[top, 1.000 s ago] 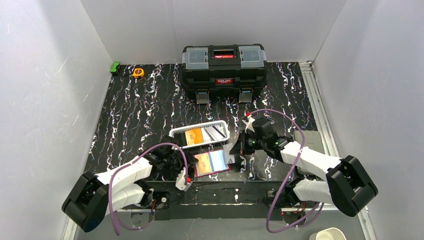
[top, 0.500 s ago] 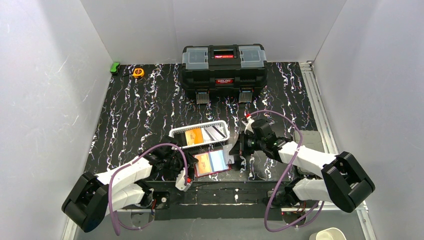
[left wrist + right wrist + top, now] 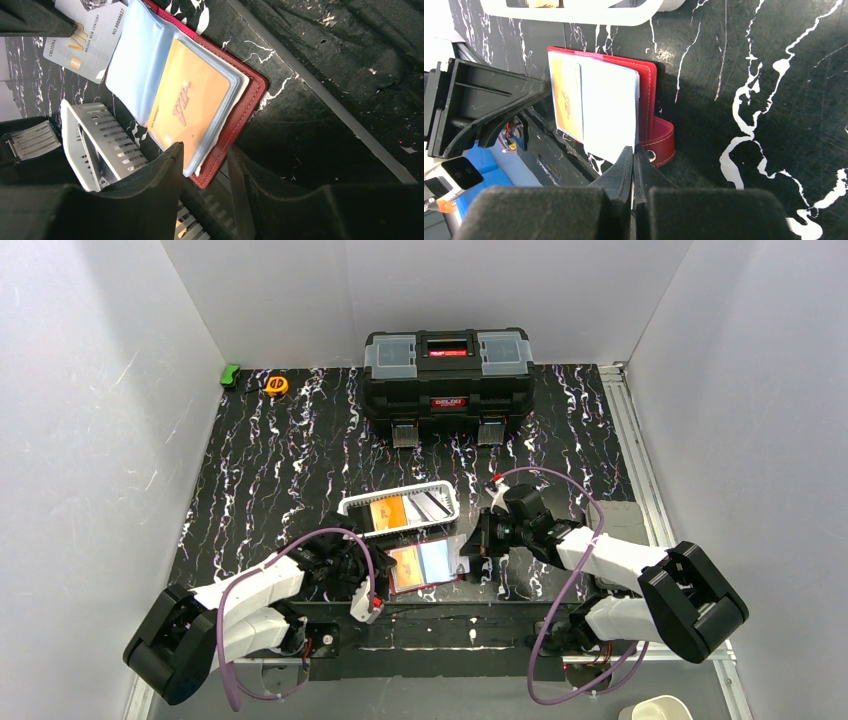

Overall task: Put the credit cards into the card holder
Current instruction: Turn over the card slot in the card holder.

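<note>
Nearest the bases, the left pincer (image 3: pixel 205 148) stands with its jaws partly apart at the near corner of the small flat red leather-like folding card holder (image 3: pixel 248 102). The holder lies open on the black white-veined tabletop (image 3: pixel 290 460) between the two arms. One finger sits over the corner of the clear sleeves and the other just beside the red edge, so it seems to pin the holder rather than clamp it. An orange plastic card (image 3: pixel 192 102) already sits in the top sleeve, with a pale blue leaf (image 3: pixel 135 55) raised beyond it. At the holder's right edge the right pincer (image 3: pixel 632 152) is pressed together on a grey-silver plastic VIP card (image 3: pixel 86 42). The step looks like feeding that card in. It should come in low and square to a sleeve mouth, then slide in gently while the left side stops the holder skidding. It should be let go only once well seated. The left arm (image 3: pixel 250 590) lies low, its forearm stretched towards the centre. The right arm (image 3: pixel 610 555) reaches inward with the elbow out and the wrist aimed leftward. Just beyond is a white slatted plastic basket (image 3: pixel 102 150) holding more cards, and a big black toolbox (image 3: pixel 447 375) stands at the back.
</note>
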Motion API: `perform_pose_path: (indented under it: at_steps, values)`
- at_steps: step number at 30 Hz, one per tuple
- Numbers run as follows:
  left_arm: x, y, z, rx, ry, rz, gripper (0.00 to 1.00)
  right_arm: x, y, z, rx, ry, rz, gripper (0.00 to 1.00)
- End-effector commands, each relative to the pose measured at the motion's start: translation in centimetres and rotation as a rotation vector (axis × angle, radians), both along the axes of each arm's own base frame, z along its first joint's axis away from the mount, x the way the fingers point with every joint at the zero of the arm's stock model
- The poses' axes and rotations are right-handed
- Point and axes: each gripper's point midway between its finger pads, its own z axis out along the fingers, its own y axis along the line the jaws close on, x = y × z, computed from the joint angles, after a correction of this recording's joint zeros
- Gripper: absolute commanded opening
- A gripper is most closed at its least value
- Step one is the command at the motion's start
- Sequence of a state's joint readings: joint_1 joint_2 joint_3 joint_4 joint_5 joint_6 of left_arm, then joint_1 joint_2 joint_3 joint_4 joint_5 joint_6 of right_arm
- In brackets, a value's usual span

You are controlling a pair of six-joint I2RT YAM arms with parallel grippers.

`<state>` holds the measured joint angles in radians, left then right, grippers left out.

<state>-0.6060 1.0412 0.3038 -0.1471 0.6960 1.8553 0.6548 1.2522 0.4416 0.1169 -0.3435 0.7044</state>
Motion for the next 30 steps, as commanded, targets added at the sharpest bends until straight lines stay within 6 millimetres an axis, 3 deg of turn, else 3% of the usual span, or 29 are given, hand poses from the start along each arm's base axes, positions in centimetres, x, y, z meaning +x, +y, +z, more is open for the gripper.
perform_pose_path:
  at_steps: [1, 15, 22, 30]
  values:
    - [-1.6, 0.7, -1.3, 0.030, 0.053, -0.019, 0.37, 0.3, 0.2, 0.2, 0.023, -0.017, -0.006, 0.01]
    - [-1.6, 0.5, -1.1, 0.024, 0.046, -0.038, 0.35, -0.7, 0.3, -1.3, 0.025, 0.028, 0.028, 0.01]
    - [-1.6, 0.4, -1.1, 0.026, 0.039, -0.042, 0.34, -0.5, 1.8, -0.6, 0.099, 0.049, 0.061, 0.01]
    - [-1.7, 0.5, -1.2, 0.028, 0.038, -0.049, 0.34, -0.4, 2.9, 1.7, 0.167, 0.013, 0.107, 0.01]
